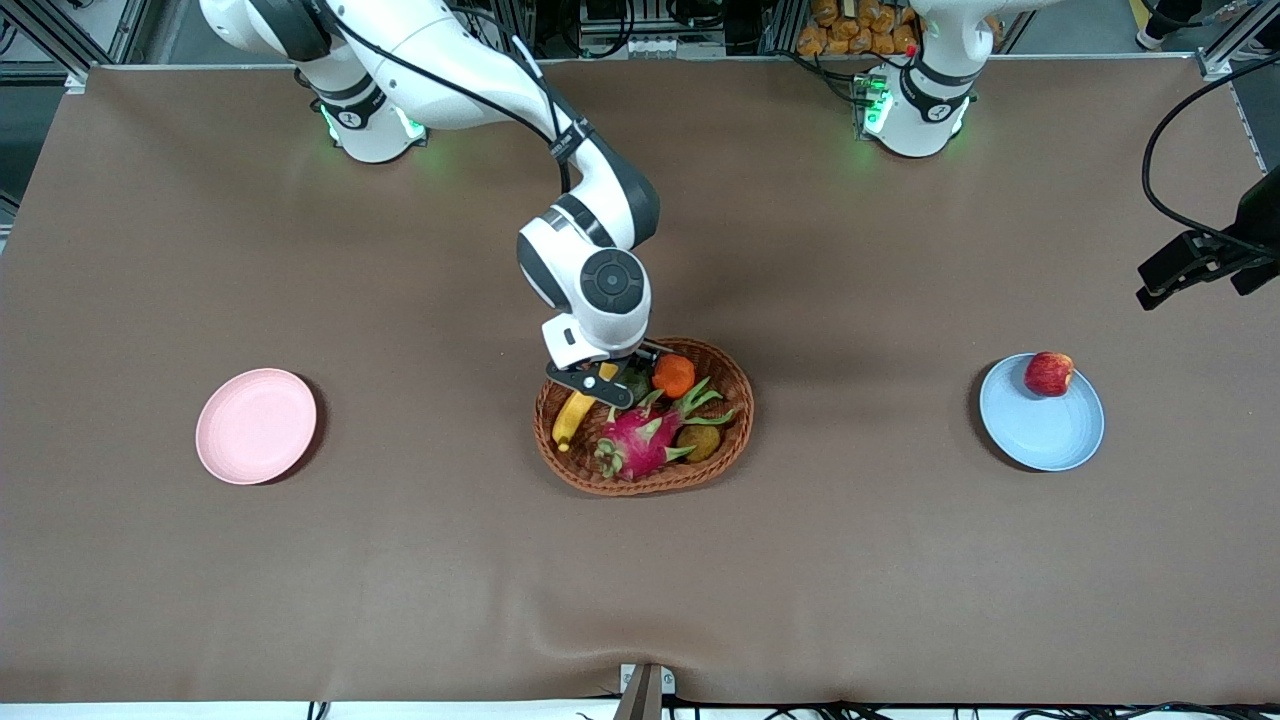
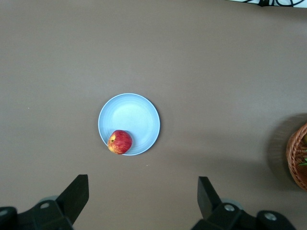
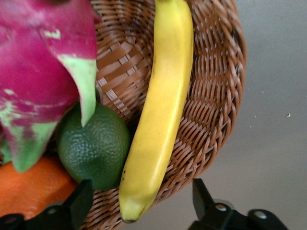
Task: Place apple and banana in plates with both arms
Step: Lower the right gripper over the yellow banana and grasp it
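Observation:
The yellow banana (image 1: 573, 415) (image 3: 160, 110) lies in the wicker basket (image 1: 640, 485) along its rim toward the right arm's end. My right gripper (image 1: 592, 385) (image 3: 141, 191) is low over the basket, open, one finger on each side of the banana's end with a gap on both sides. The red apple (image 1: 1048, 373) (image 2: 120, 142) rests on the edge of the light blue plate (image 1: 1045, 430) (image 2: 132, 115). The pink plate (image 1: 255, 425) holds nothing. My left gripper (image 1: 1160, 280) (image 2: 142, 184) hangs open high over the table by the blue plate, holding nothing.
In the basket with the banana are a pink dragon fruit (image 1: 640, 440), an orange (image 1: 674, 375), a green round fruit (image 3: 93, 146) and a brown fruit (image 1: 698, 440). The green fruit touches the banana. Brown tablecloth lies between the basket and each plate.

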Controlling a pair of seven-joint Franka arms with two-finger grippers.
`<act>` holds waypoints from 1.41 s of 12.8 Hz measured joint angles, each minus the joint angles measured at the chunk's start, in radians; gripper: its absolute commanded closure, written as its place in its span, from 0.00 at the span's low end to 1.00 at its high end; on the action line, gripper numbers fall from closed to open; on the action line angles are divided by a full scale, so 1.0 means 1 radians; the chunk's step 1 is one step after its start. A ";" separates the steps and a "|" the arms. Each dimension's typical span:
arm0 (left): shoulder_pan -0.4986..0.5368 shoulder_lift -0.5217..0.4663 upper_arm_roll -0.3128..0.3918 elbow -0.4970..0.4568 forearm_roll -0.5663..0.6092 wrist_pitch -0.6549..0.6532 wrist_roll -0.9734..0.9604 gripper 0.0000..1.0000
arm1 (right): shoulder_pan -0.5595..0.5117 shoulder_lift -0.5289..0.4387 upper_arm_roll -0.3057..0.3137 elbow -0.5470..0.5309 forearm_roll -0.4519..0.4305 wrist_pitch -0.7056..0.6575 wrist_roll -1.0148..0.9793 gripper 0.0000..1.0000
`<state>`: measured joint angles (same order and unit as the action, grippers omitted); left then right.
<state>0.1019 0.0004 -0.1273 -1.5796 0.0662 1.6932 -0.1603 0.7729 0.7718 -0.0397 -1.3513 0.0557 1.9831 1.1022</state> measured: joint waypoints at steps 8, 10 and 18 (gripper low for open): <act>0.001 -0.010 -0.019 -0.003 -0.027 -0.019 0.000 0.00 | -0.005 0.001 -0.011 0.000 0.021 -0.028 0.027 0.33; 0.001 -0.011 -0.018 -0.003 -0.027 -0.019 0.000 0.00 | -0.005 0.003 -0.011 0.000 0.021 -0.028 0.027 0.33; 0.002 -0.038 -0.016 -0.002 -0.027 -0.031 0.000 0.00 | 0.000 0.014 -0.008 0.000 0.082 -0.025 0.029 0.39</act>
<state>0.1041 -0.0374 -0.1430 -1.5818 0.0390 1.6627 -0.1602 0.7724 0.7859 -0.0481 -1.3509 0.1378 1.9582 1.1316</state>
